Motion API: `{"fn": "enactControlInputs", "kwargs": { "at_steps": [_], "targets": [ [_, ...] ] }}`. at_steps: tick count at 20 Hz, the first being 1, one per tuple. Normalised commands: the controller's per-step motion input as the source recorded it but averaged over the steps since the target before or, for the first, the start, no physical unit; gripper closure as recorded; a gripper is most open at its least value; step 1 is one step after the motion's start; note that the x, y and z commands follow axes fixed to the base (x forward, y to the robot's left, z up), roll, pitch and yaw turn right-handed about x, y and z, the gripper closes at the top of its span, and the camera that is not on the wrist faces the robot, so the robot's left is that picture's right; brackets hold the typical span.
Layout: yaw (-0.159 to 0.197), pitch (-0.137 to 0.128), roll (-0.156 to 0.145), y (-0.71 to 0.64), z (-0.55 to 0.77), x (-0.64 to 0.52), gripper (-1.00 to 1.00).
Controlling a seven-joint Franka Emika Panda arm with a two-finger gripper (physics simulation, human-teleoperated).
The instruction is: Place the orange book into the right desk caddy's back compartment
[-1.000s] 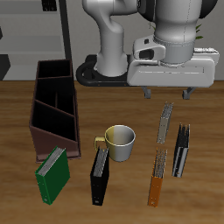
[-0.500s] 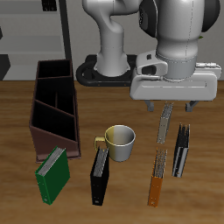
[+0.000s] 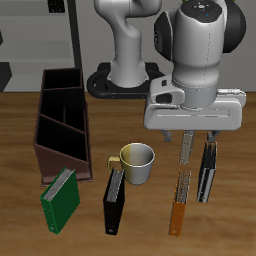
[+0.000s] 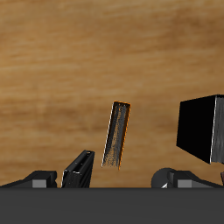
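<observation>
The orange book [image 3: 179, 203] stands upright near the table's front edge, thin and narrow, with a grey speckled page edge and a bright orange end. The wrist view shows the orange book [image 4: 116, 133] with orange rims. My gripper [image 3: 191, 137] hangs open above the table, farther back than the book and over another thin grey book. In the wrist view, both fingertips of the gripper [image 4: 107, 179] stand wide apart with nothing between them. The right desk caddy [image 3: 61, 156] is a tall maroon box with inner partitions, across the table from the books.
A thin grey speckled book [image 3: 186, 150] lies under the gripper. Black books [image 3: 207, 172] lie beside it. A cream mug [image 3: 137, 161], a black book [image 3: 114, 200] and a green book [image 3: 60, 198] sit between the orange book and the caddy.
The gripper has come down and moved toward the table's front, now low over the thin grey book. The books and caddy have not moved.
</observation>
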Motion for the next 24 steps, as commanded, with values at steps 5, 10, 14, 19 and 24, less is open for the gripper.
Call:
{"fn": "enactControlInputs", "kwargs": {
  "at_steps": [5, 10, 14, 19, 24],
  "targets": [
    [-0.011, 0.029, 0.000, 0.04, -0.31, 0.05, -1.00],
    [-0.012, 0.006, 0.024, 0.13, -0.25, 0.06, -1.00],
    [-0.002, 0.016, 0.026, 0.07, -0.15, 0.02, -1.00],
    [-0.037, 0.003, 0.003, -0.09, -0.15, 0.07, -1.00],
    [-0.012, 0.019, -0.005, -0.09, -0.17, 0.07, -1.00]
  ]
}}
